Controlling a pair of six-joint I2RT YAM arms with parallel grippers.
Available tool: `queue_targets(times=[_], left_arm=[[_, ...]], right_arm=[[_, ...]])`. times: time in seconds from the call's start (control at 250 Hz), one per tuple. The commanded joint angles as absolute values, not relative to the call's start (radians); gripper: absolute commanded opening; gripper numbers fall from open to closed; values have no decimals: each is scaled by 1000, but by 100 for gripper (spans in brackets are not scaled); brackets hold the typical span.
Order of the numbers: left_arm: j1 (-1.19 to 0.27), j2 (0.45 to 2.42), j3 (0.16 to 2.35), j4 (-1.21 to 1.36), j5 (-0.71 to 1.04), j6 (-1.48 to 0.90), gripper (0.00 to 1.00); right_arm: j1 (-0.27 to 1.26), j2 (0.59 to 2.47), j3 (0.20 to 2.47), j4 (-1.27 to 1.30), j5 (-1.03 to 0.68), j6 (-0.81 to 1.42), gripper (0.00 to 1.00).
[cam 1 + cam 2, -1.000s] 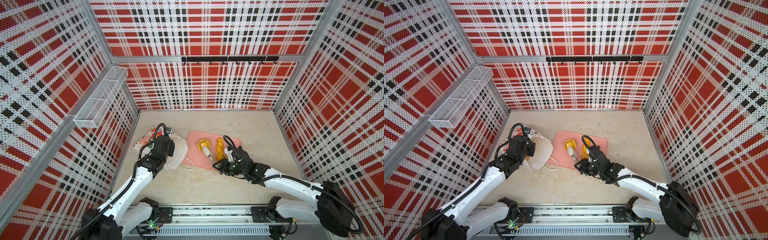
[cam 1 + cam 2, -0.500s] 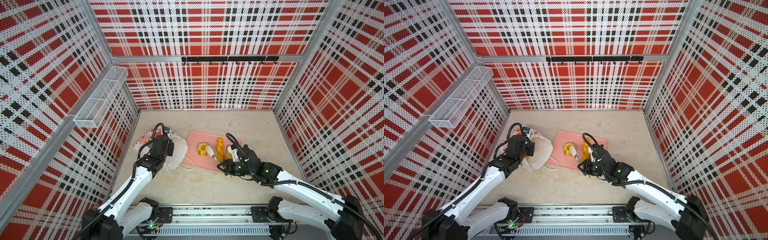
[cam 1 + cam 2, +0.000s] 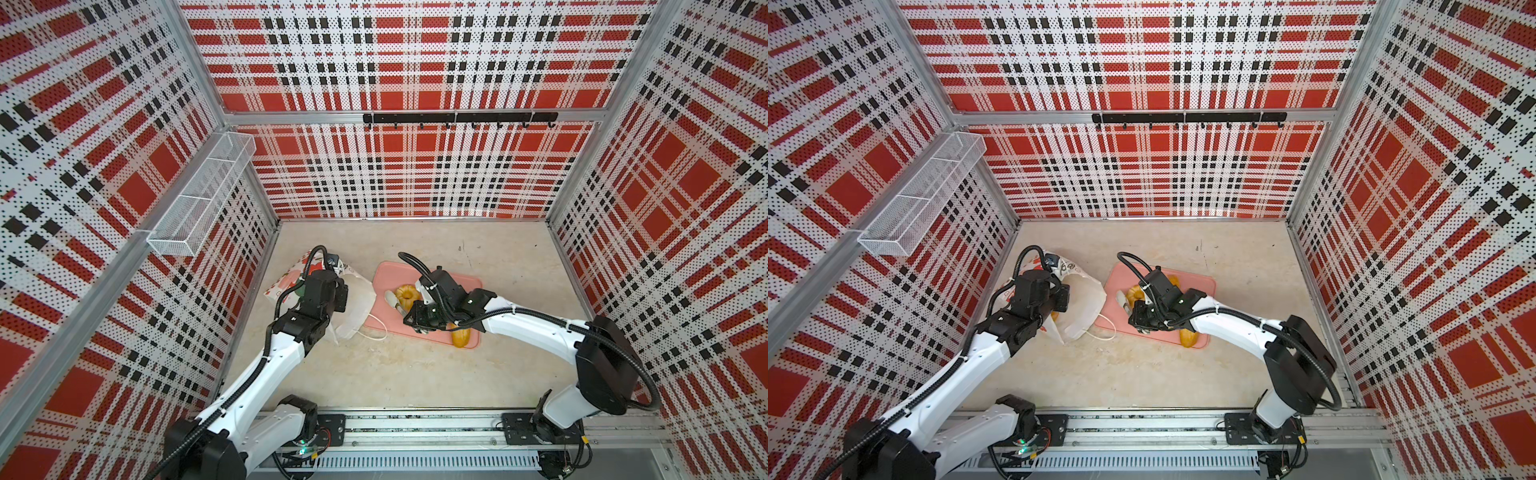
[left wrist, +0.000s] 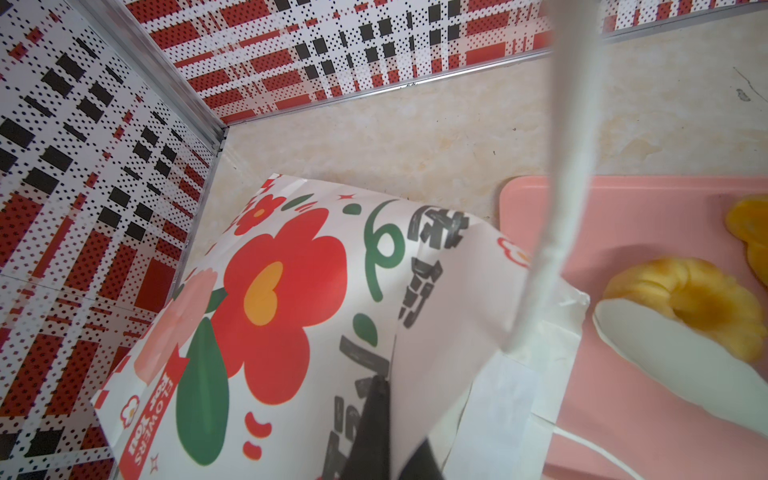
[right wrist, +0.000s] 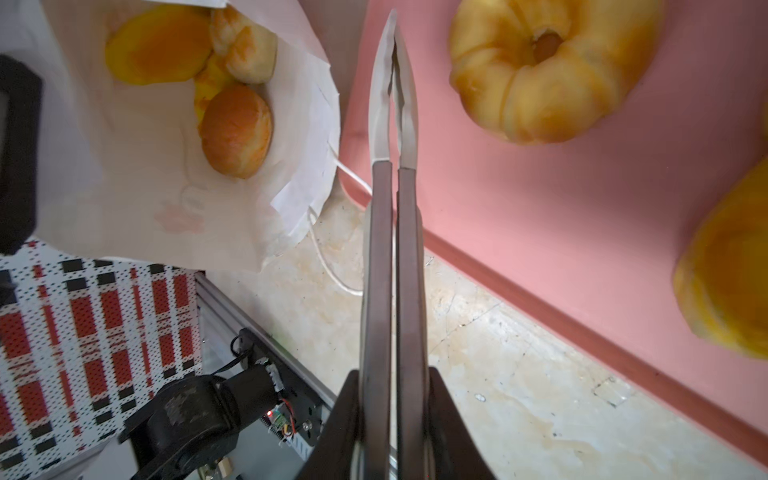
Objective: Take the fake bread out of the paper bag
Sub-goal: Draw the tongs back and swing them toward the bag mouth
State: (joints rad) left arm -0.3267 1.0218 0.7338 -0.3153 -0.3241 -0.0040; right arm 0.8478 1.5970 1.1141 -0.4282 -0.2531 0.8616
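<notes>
Slim steel tongs [image 5: 382,249] had edged toward the crinkled paper bag [image 4: 291,291], pressed shut and empty in the right jaws; the left jaws pinched its rim. A glossy ribbed ring bun [image 5: 519,95] lay on the pink tray [image 3: 386,280], smooth rolls [image 5: 237,129] inside the bag.

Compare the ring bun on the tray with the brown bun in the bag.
The ring bun lies on the pink tray; the brown bun sits inside the paper bag. The ring bun has a hole; the brown bun is solid. The ring bun is yellow, the brown bun darker. Both are round.
</notes>
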Motion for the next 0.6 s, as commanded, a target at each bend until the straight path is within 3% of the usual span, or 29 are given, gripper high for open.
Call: queue_targets(times=[0.0,0.284,0.596], left_arm=[[-321,991,749,-319,-321,-37,0],[-321,1001,762,-325,-264,-26,0],[-344,963,765,-373,-267,18,0]], right_arm=[[853,1591,1153,-506,-169,831,0],[838,1522,1129,-647,-24,804,0],[858,1358,1097,-671,-89,773,0]])
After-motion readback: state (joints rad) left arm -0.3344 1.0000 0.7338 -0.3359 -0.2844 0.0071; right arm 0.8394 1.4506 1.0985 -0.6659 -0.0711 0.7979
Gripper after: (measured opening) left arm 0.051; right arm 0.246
